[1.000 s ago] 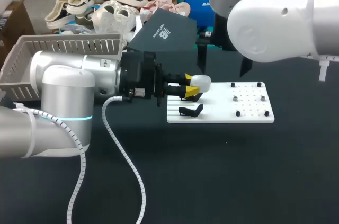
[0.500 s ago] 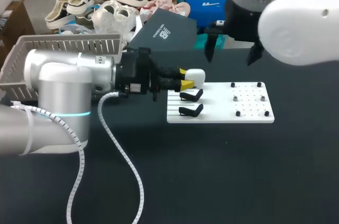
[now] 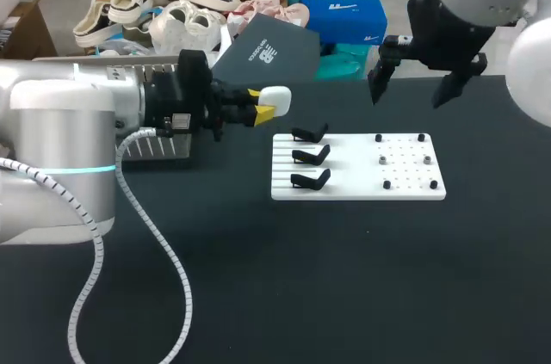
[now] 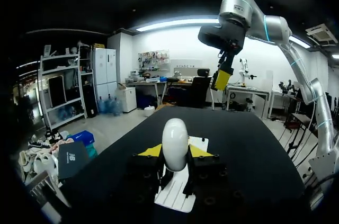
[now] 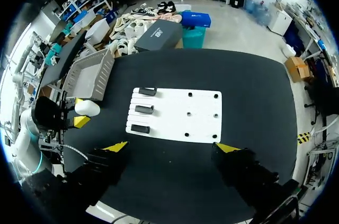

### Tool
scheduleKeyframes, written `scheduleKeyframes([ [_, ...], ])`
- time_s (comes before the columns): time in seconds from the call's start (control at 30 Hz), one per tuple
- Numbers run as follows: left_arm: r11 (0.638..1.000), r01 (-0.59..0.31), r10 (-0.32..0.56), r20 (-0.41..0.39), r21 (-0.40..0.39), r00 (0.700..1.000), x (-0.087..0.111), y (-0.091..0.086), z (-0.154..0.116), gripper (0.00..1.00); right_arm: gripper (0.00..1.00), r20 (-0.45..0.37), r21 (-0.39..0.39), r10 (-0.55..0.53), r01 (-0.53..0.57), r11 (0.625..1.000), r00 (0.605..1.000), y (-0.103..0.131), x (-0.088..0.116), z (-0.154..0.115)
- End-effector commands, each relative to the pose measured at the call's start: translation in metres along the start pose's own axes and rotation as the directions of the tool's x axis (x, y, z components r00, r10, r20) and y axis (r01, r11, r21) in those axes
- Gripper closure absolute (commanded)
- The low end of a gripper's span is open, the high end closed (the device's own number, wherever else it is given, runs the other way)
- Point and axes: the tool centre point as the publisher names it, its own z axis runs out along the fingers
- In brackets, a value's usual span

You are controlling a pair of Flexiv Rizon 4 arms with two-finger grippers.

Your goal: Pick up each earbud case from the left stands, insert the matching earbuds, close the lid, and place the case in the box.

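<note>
Your left claw (image 3: 263,105) grips the smooth, egg-round white case (image 3: 278,99) between its yellow tips. The case pokes out ahead of them, above the matte black table (image 3: 258,278) and just left of the flat white board (image 3: 405,185) with its three hooked black stands (image 3: 310,156). Your right claw (image 5: 172,147) hangs spread wide, well above the board.
</note>
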Motion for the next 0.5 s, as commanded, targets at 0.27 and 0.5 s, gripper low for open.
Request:
scheduleKeyframes([
  [0.27,0.937,0.089,-0.150,-0.159,-0.339,0.976,0.013,0.018,-0.041,1.00,0.00,0.017,0.003,0.002,-0.002,1.000,1.000,0.000,0.003,0.000],
  [0.5,0.883,0.141,-0.242,-0.176,-0.448,0.954,0.021,0.038,-0.065,1.00,0.00,0.017,0.003,0.002,-0.002,1.000,1.000,0.000,0.003,0.000],
])
